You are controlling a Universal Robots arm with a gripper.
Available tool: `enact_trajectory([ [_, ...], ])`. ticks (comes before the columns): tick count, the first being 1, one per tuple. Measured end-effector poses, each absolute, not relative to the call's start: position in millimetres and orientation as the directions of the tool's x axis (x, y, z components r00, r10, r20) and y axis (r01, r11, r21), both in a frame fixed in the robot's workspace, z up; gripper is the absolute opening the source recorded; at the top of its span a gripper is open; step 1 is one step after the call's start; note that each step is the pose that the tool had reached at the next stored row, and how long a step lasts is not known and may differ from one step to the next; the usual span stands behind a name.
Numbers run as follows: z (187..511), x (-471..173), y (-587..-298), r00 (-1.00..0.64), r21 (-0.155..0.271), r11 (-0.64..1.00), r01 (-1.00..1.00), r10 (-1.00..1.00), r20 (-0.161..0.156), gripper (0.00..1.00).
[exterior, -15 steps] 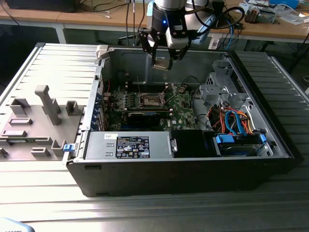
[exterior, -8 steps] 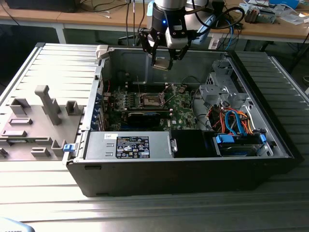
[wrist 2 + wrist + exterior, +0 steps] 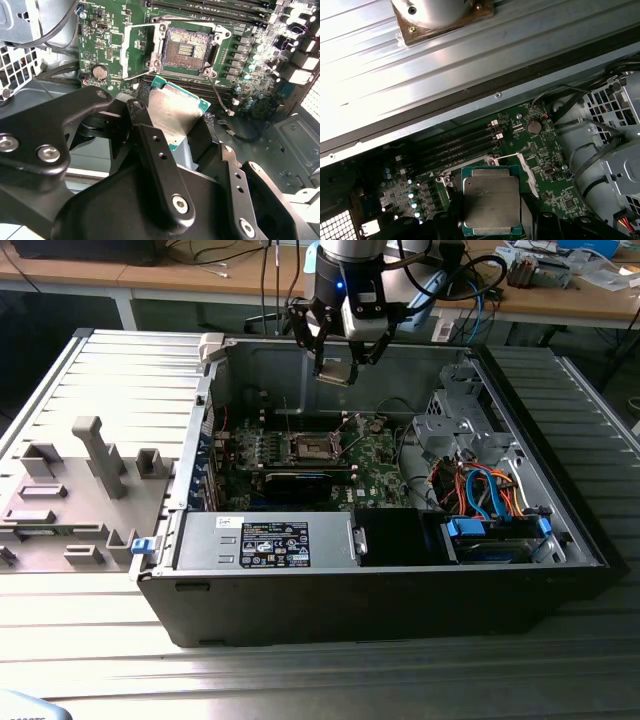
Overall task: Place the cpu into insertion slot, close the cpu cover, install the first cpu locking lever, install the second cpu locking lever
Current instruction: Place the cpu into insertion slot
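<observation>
My gripper [image 3: 335, 368] hangs above the open computer case, shut on the cpu [image 3: 333, 374]. In both wrist views the cpu [image 3: 174, 107] [image 3: 491, 201] is a flat square chip with a dull silver top and a green edge, pinched between two black fingers [image 3: 150, 135]. On the green motherboard [image 3: 375, 465] below lies the insertion slot [image 3: 186, 49] [image 3: 315, 447], bare, with a dark centre. The cpu cover [image 3: 136, 50], a thin silvery frame, stands swung open beside the slot. A thin wire locking lever [image 3: 220, 97] sticks out past one corner of the slot. The cpu is well above the slot, not touching it.
Long memory slots [image 3: 460, 145] run beside the socket. A black expansion card [image 3: 300, 483] lies in front of it in the exterior view. A drive cage with orange and blue cables [image 3: 480, 490] fills the case at the exterior view's right. A grey fixture tray [image 3: 70, 490] sits outside at the left.
</observation>
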State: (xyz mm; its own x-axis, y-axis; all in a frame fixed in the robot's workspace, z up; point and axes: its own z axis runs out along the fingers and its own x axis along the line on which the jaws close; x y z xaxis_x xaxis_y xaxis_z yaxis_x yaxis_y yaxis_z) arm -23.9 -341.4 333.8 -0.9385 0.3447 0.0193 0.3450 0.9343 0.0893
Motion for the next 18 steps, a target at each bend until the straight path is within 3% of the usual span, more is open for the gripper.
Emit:
enact_trajectory([
  [18,333.8,-23.9,-341.4,-0.925,0.089,0.921,0.380,0.380,0.019,0.55],
])
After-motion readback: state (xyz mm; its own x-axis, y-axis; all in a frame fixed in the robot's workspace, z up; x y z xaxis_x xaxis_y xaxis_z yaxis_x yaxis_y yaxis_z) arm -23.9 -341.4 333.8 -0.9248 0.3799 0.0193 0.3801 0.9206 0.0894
